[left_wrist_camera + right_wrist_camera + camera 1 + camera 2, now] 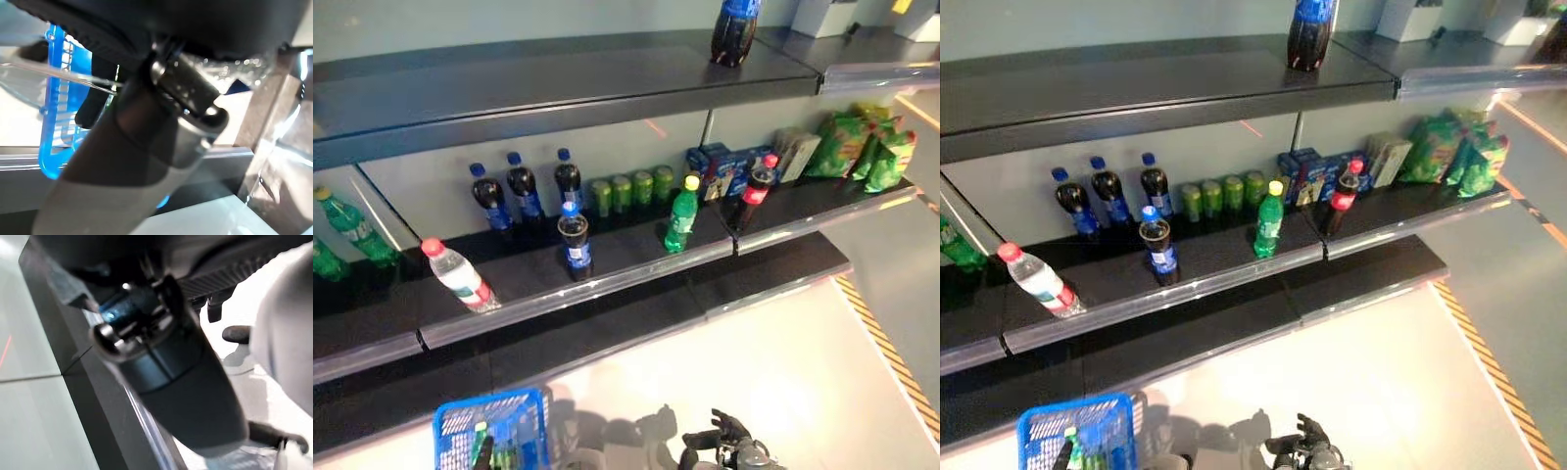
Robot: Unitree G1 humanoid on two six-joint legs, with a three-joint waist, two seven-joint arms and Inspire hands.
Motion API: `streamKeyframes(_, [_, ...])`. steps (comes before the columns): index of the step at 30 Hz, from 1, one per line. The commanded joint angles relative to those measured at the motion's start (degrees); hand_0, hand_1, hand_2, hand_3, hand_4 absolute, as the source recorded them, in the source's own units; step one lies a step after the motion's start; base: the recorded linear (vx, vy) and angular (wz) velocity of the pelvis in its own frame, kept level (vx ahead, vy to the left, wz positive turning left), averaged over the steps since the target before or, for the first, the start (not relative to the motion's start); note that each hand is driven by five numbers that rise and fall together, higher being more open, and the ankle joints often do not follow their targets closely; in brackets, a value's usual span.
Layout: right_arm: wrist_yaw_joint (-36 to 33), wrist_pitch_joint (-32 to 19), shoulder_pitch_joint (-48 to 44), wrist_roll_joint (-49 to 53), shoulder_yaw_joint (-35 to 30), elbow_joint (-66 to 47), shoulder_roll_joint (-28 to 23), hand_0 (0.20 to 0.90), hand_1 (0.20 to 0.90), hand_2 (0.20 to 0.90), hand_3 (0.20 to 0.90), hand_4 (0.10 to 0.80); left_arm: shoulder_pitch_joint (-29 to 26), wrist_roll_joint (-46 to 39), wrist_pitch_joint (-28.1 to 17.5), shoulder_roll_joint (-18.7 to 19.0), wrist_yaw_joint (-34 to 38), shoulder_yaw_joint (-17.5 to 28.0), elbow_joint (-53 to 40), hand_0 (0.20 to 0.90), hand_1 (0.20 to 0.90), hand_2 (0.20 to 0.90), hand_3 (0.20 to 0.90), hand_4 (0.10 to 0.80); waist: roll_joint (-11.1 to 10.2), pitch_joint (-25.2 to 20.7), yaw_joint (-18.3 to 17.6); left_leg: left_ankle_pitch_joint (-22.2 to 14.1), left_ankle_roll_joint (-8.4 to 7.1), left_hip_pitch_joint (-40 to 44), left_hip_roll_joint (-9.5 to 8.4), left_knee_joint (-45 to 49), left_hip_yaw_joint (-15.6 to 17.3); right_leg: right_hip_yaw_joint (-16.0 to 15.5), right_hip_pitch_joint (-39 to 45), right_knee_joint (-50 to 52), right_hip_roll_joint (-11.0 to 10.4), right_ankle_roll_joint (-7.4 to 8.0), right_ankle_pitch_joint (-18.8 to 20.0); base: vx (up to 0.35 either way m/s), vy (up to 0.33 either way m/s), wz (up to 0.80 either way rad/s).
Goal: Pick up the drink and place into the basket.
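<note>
The drink, a dark cola bottle (575, 245), stood upright at the shelf (636, 274) front, about 11 o'clock from the right hand (724, 436), well apart. That hand hung low, fingers loosely apart, empty. The left hand's state could not be told. The blue basket (494, 426) sat at 7 o'clock. Judged rigid, moderately heavy, slick; grasp mid-body at the label.

The blue basket (494, 426) is cut by the bottom edge, a green bottle inside it.
</note>
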Motion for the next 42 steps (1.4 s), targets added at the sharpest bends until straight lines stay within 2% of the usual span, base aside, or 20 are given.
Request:
streamKeyframes(1, [-1.8, -3.5, -0.3, 2.6, -2.7, -2.0, -3.1, 0.9, 0.9, 0.9, 0.9, 0.8, 0.2, 5.4, -1.0, -0.2, -3.3, -3.2, -5.7, 0.3, 0.3, 0.3, 0.2, 0.1, 0.1, -1.4, -0.4, 6.3, -0.72, -2.1, 5.3, -1.2, 12.0, -3.6, 0.6, -0.6, -2.5, 1.99, -0.8, -0.076, -0.169, 1.05])
streamKeyframes(2, [-2.0, -4.4, 0.5, 2.8, -3.5, -1.9, -3.6, 0.9, 0.9, 0.9, 0.9, 0.8, 0.0, 6.1, 0.0, -0.1, -3.0, -3.9, -6.2, 0.3, 0.3, 0.3, 0.2, 0.1, 0.4, -1.6, -1.0, 5.8, -1.77, -2.1, 5.4, 0.5, 15.5, -5.7, 1.6, -1.4, -2.4, 2.13, -1.3, -0.062, -0.127, 1.26])
streamKeyframes(3, [-1.8, -4.8, 0.5, 2.6, -3.9, -1.4, -4.0, 0.9, 0.9, 0.9, 0.9, 0.8, -0.2, 6.0, 0.4, -0.2, -2.7, -4.3, -6.5, 0.3, 0.3, 0.3, 0.2, 0.1, 0.2, -1.8, -1.0, 4.0, -1.42, -2.7, 3.46, 3.1, 16.0, -6.9, 1.9, -2.3, -2.7, 2.01, -1.0, -0.025, -0.077, 1.41])
streamKeyframes(6, [-0.6, -5.0, -0.6, 1.1, -3.4, 0.0, -4.2, 0.9, 0.9, 0.9, 0.9, 0.8, 0.9, 4.4, 0.1, -1.3, -4.0, -3.6, -6.7, 0.3, 0.3, 0.3, 0.2, 0.1, 0.1, -1.8, -0.5, 0.3, 0.01, -4.2, -3.24, 10.0, 12.8, -5.5, 2.3, -3.4, -1.4, 1.26, -1.1, -0.043, -0.033, 0.67])
streamKeyframes(7, [-0.4, -4.7, -0.5, 0.6, -3.1, -0.3, -4.1, 0.9, 0.9, 0.9, 0.9, 0.8, 1.2, 4.1, 0.0, -1.7, -4.8, -3.3, -6.5, 0.3, 0.3, 0.3, 0.2, 0.1, -0.2, -1.6, -0.2, 0.9, 0.97, -5.1, -5.54, 10.5, 11.4, -5.4, 1.8, -3.3, -1.1, 0.74, -0.4, -0.054, -0.009, 0.11])
streamKeyframes(8, [-0.5, -4.7, -0.6, 0.5, -2.6, -0.2, -3.9, 0.9, 0.9, 0.9, 0.9, 0.8, 1.4, 4.0, 0.0, -1.9, -5.5, -3.2, -6.1, 0.3, 0.3, 0.3, 0.2, 0.1, 0.0, -1.5, 0.0, 0.2, 1.5, -4.6, -6.46, 9.1, 10.9, -5.1, 1.7, -2.7, -0.7, 0.87, -0.6, 0.03, 0.038, 0.22])
streamKeyframes(10, [-1.2, -4.7, -0.9, 0.4, -2.2, 0.1, -3.1, 0.9, 0.9, 0.9, 0.9, 0.8, 1.6, 5.1, 0.2, -2.1, -5.4, -2.9, -5.3, 0.3, 0.3, 0.3, 0.2, 0.1, 0.4, -1.6, -0.1, -3.4, 2.46, -1.2, -6.39, 4.9, 12.4, -4.3, 2.4, -1.7, 0.3, 1.46, -1.9, 0.073, 0.075, 0.3])
streamKeyframes(13, [-2.1, -5.1, 0.0, 0.9, -1.5, -2.2, -1.6, 0.9, 0.9, 0.9, 0.9, 0.8, 0.5, 7.5, -0.4, -1.9, -4.2, -4.0, -4.3, 0.3, 0.3, 0.3, 0.2, 0.1, -0.3, -1.9, -0.9, -1.6, 3.91, 0.9, -7.34, -0.2, 13.5, -4.8, 1.2, 1.0, 1.2, 1.38, -1.3, 0.003, 0.072, 0.08])
streamKeyframes(16, [-2.3, -3.7, 1.0, -0.7, 1.6, -8.7, -1.0, 0.9, 0.9, 0.9, 0.9, 0.8, -0.5, 8.8, 0.5, -0.1, -1.7, -6.6, -6.5, 0.3, 0.3, 0.3, 0.2, 0.1, -0.1, -0.3, -3.8, -1.7, 6.85, 4.3, -8.09, -3.9, 11.0, 0.0, -10.9, 22.5, 0.0, 5.67, 3.7, -0.037, 0.113, 0.11])
streamKeyframes(17, [-2.9, -2.4, 1.3, -0.6, 3.0, -11.9, -1.5, 0.9, 0.9, 0.9, 0.9, 0.8, -1.3, 8.1, 0.5, 0.8, -0.7, -7.8, -7.6, 0.3, 0.3, 0.3, 0.2, 0.1, 0.6, 0.8, -4.8, -1.6, 7.25, 4.6, -7.25, -4.1, 10.9, 2.8, -16.1, 31.1, -0.2, 6.03, 4.0, -0.152, 0.03, 0.06])
streamKeyframes(19, [-3.4, -2.0, 1.7, 0.8, 4.1, -14.9, -2.1, 0.9, 0.9, 0.9, 0.9, 0.8, -2.6, 8.0, 0.3, 1.5, 0.1, -8.6, -9.2, 0.3, 0.3, 0.3, 0.2, 0.1, 0.2, 1.5, -5.8, -1.7, 7.11, 4.0, -6.71, -3.4, 10.7, 5.3, -16.4, 28.1, -0.1, 5.49, 2.9, -0.146, -0.137, 0.16])
streamKeyframes(21, [-1.1, -2.5, 1.6, -0.7, 3.9, -16.9, -2.4, 0.9, 0.9, 0.9, 0.9, 0.8, -4.0, 7.7, -0.5, 1.4, 0.5, -9.1, -10.8, 0.3, 0.3, 0.3, 0.2, 0.1, -0.4, 1.4, -5.6, -1.4, 6.33, 3.2, -6.34, -2.7, 10.4, 5.9, -10.3, 15.4, -4.4, 5.04, 4.0, -0.037, -0.332, 0.62])
streamKeyframes(22, [0.2, -3.8, 1.5, -2.7, 4.4, -16.5, -2.3, 0.9, 0.9, 0.9, 0.9, 0.8, -4.5, 8.2, -0.8, 1.7, 0.2, -8.6, -11.0, 0.3, 0.3, 0.3, 0.2, 0.1, -0.5, 1.6, -5.0, -1.5, 5.81, 3.5, -5.78, -2.5, 10.5, 5.7, -8.2, 10.7, -7.5, 5.83, 6.7, 0.004, -0.383, 0.98])
streamKeyframes(24, [1.7, -4.0, 0.6, -7.1, 5.9, -17.1, -2.1, 0.9, 0.9, 0.9, 0.9, 0.8, -4.6, 7.7, -1.5, 2.5, 0.3, -8.1, -11.1, 0.3, 0.3, 0.3, 0.2, 0.1, -0.9, 1.7, -4.2, -1.9, 4.63, 4.0, -4.19, -2.1, 10.8, 5.1, -6.8, 6.0, -11.2, 7.95, 11.7, 0.014, -0.429, 1.0])
streamKeyframes(25, [3.0, -4.0, 0.0, -9.6, 6.8, -18.2, -2.3, 0.9, 0.9, 0.9, 0.9, 0.8, -4.3, 7.3, -2.0, 3.0, 1.4, -8.1, -11.6, 0.3, 0.3, 0.3, 0.2, 0.1, -1.0, 1.4, -3.6, -1.7, 3.86, 4.3, -2.54, -1.7, 11.4, 3.9, -5.4, 4.1, -11.8, 8.51, 10.3, 0.043, -0.488, 0.63])
streamKeyframes(28, [5.8, -2.1, -1.5, -11.1, 10.2, -24.1, -4.2, 0.9, 0.9, 0.9, 0.9, 0.8, -2.4, 10.4, -2.2, 3.1, 4.6, -6.7, -11.9, 0.3, 0.3, 0.3, 0.2, 0.1, -1.6, 0.1, -2.1, -0.5, 1.4, 5.0, 2.01, -1.8, 12.5, 0.6, -0.7, -0.2, -9.1, 8.49, 5.1, 0.073, -0.443, -0.21])
streamKeyframes(29, [6.3, -1.6, -1.7, -11.2, 10.6, -25.3, -4.7, 0.9, 0.9, 0.9, 0.9, 0.8, -2.1, 10.5, -2.2, 3.1, 4.7, -6.6, -11.8, 0.3, 0.3, 0.3, 0.2, 0.1, -1.8, -0.2, -2.1, 0.1, 1.09, 5.0, 2.54, -2.1, 12.7, 0.6, -0.6, -0.3, -8.6, 8.31, 4.7, 0.065, -0.375, -0.75])
streamKeyframes(33, [12.6, -1.1, -1.8, -10.0, 11.6, -41.9, -12.8, 0.9, 0.9, 0.9, 0.9, 0.8, 0.5, 10.7, 0.4, 3.1, 3.6, -4.8, -9.6, 0.3, 0.3, 0.3, 0.2, 0.1, -2.7, -1.0, -3.0, 3.8, -1.94, 5.3, 7.83, -3.5, 17.3, -0.6, 1.9, -2.7, -4.8, 5.85, 2.3, 0.048, -0.312, -0.61])
streamKeyframes(38, [23.0, -4.1, 0.6, -6.3, 4.0, -56.0, -22.3, 0.9, 0.9, 0.9, 0.9, 0.8, 1.5, 8.0, 1.1, 2.1, -2.0, -4.3, -9.4, 0.3, 0.3, 0.3, 0.2, 0.1, -2.7, -1.6, -5.0, 7.0, -4.08, 3.6, 9.96, -2.7, 20.3, -2.5, 4.0, -5.8, -3.6, 5.37, 2.0, 0.031, -0.086, -0.08])
streamKeyframes(42, [26.7, -9.6, -1.4, -1.1, -2.6, -66.9, -29.6, 0.9, 0.9, 0.9, 0.9, 0.8, 0.7, 10.0, 1.3, 2.2, -1.9, -4.9, -10.8, 0.3, 0.3, 0.3, 0.2, 0.1, -2.7, -2.2, -6.0, 6.5, -4.24, 5.6, 9.53, -7.1, 21.1, -3.4, 3.3, -6.1, -4.8, 6.52, 2.8, -0.003, 0.035, 0.31])
